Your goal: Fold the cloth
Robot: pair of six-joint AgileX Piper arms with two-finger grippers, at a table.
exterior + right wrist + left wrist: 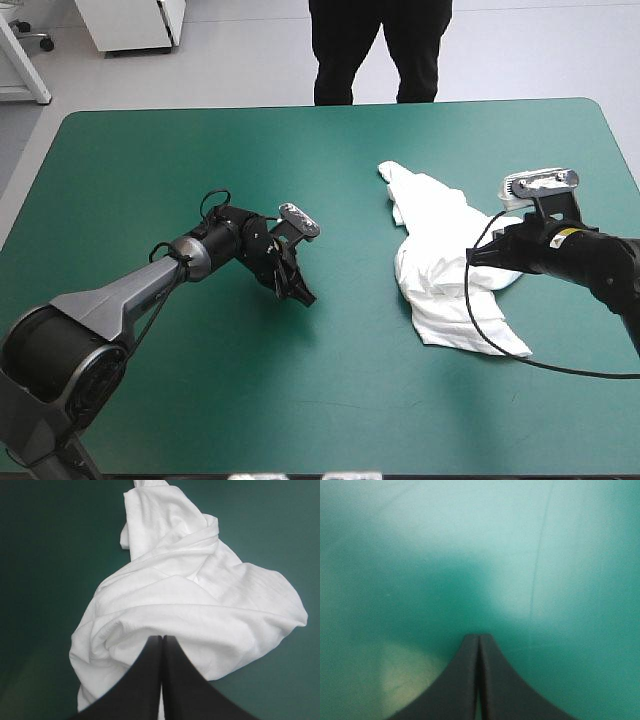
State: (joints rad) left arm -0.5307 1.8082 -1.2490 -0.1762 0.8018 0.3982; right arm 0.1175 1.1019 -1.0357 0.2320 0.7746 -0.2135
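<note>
The white T-shirt (pixel 437 228) lies crumpled on the right half of the teal-green table, one narrow end trailing toward the far edge. My right gripper (pixel 474 258) sits at its right side, shut and empty, well above the table. In the right wrist view the black fingers (pixel 145 680) meet in a point at my right gripper (pixel 162 637), with the T-shirt (pixel 200 590) lying on the table well below the tip. My left gripper (pixel 300 296) is shut and empty, low over bare cover left of the middle, well apart from the shirt. The left wrist view has my left gripper (pixel 479 636) above plain teal-green cover.
Bare table (pixel 150 180) spreads out to the left and along the front edge. The table's right edge lies close behind my right arm.
</note>
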